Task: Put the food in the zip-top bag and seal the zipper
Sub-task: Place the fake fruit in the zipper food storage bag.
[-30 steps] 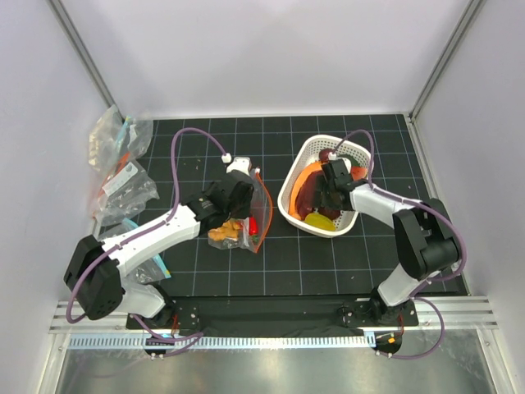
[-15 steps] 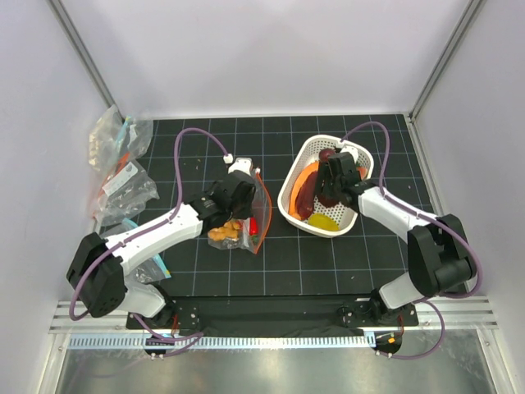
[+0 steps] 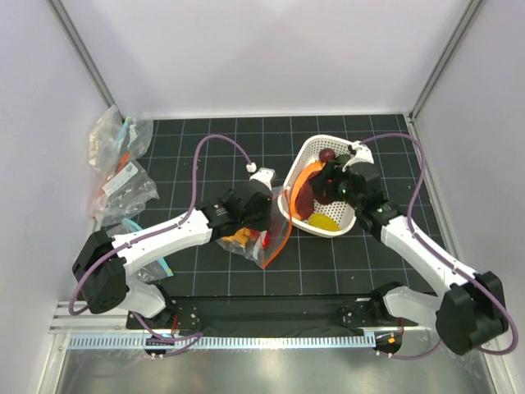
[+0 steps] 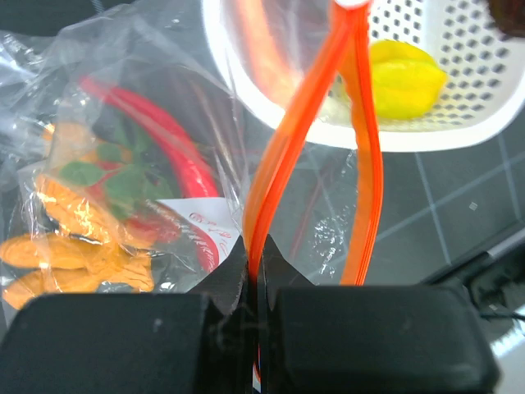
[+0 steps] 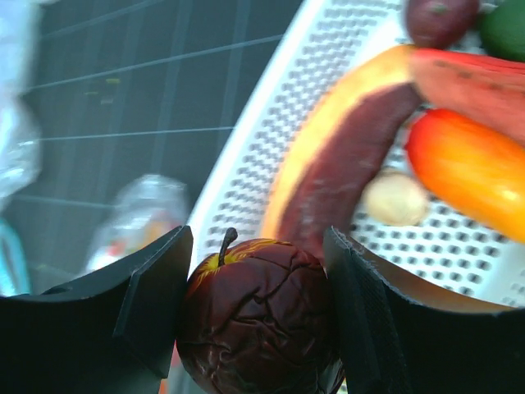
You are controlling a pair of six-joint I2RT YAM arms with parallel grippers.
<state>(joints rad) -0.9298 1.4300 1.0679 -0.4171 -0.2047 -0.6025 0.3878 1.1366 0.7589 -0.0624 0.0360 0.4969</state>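
Left wrist view: my left pincer is clamped tight on one strip of the zipper, and the other strip bows free to the right. The zip-top bag lies to its left with the red chili and orange pieces inside. My right pincer grips a dark purple fruit over the white basket. Seen from above, the left arm stretches right across the bench. It has carried the bag rightward since half a second ago, and the bag is now just beside the basket.
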